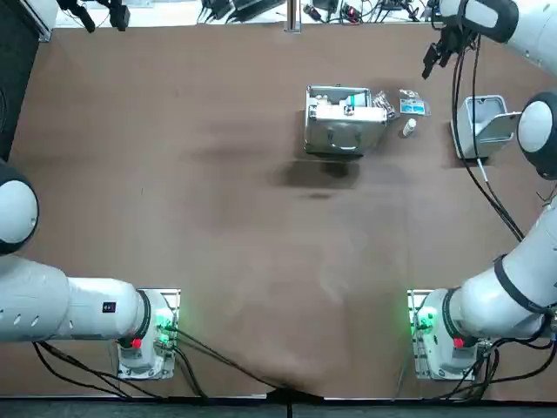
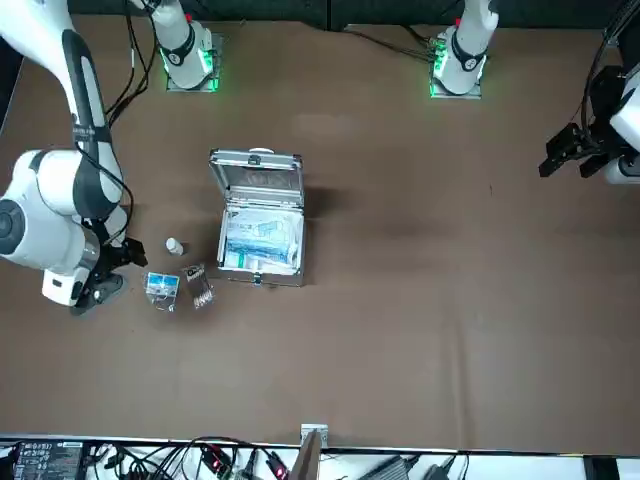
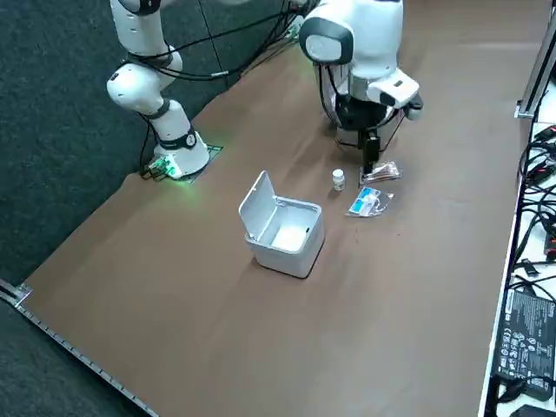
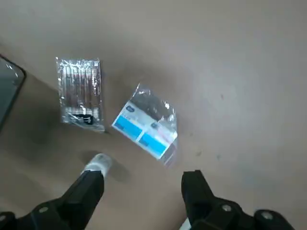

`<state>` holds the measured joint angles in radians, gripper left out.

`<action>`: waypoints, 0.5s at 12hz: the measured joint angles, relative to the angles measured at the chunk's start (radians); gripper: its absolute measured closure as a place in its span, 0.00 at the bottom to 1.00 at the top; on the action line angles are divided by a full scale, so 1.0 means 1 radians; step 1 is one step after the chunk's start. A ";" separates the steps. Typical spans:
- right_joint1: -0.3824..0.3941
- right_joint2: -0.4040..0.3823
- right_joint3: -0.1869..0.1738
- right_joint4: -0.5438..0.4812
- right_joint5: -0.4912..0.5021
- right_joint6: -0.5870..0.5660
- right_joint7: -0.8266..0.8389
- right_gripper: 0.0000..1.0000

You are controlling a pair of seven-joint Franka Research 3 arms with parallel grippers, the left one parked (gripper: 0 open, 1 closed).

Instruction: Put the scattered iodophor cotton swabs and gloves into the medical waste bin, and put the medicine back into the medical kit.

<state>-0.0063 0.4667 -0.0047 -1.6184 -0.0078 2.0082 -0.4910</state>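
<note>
Your right gripper [image 4: 143,178] is hovering, fingers spread and empty. The swab packet [image 4: 79,93], glove packet [image 4: 146,127] and medicine bottle [image 4: 98,164] are lying loose just beneath it. Apparently nothing is sorted yet, with the waste bin [image 1: 481,126] and open medical kit [image 1: 344,122] waiting on either side.

Glove packet [image 4: 146,128]: blue label, print too small to read.
Swab packet [image 4: 80,93]: no words can be read.
</note>
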 joint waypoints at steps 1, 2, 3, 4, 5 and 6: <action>-0.002 0.013 0.000 -0.007 0.000 0.033 -0.069 0.00; -0.006 0.026 0.000 -0.021 0.000 0.076 -0.133 0.01; -0.012 0.035 -0.001 -0.047 0.000 0.132 -0.194 0.01; -0.020 0.043 -0.001 -0.079 0.000 0.194 -0.244 0.01; -0.028 0.050 -0.001 -0.115 0.000 0.257 -0.289 0.04; -0.034 0.057 -0.002 -0.145 0.000 0.305 -0.321 0.07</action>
<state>-0.0406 0.5235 -0.0062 -1.7636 -0.0078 2.3129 -0.8119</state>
